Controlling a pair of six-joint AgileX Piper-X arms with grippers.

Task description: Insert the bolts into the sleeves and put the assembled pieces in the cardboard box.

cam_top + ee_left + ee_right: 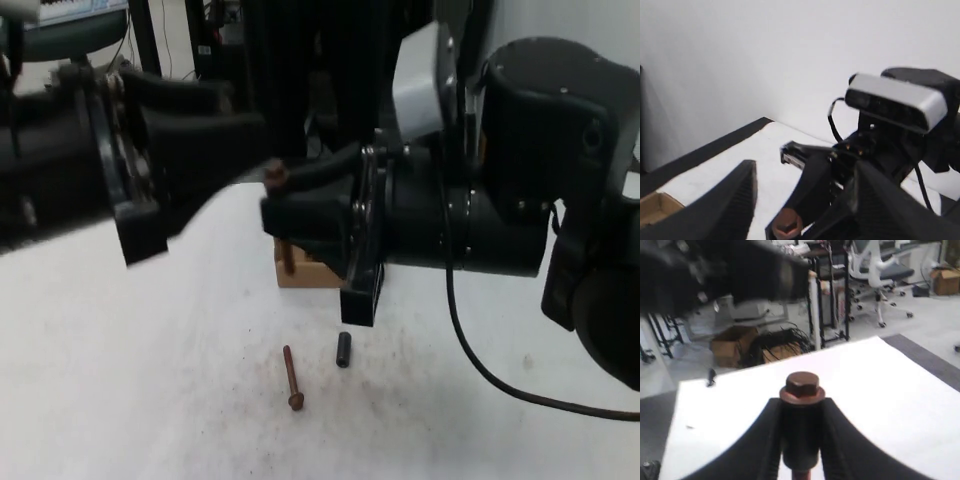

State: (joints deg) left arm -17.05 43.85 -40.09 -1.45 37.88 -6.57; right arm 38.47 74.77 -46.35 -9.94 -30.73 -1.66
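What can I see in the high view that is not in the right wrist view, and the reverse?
High view, not the right wrist view: a loose bolt and a loose sleeve lying apart, and the cardboard box. Right wrist view, not the high view: an office chair and floor boxes behind. Both: the white bench and the right gripper shut on the held bolt.

Bright, even light from above washes the white desk [150, 400] nearly featureless, with glare in the right wrist view. The loose bolt [292, 377] casts only a faint, soft shadow.
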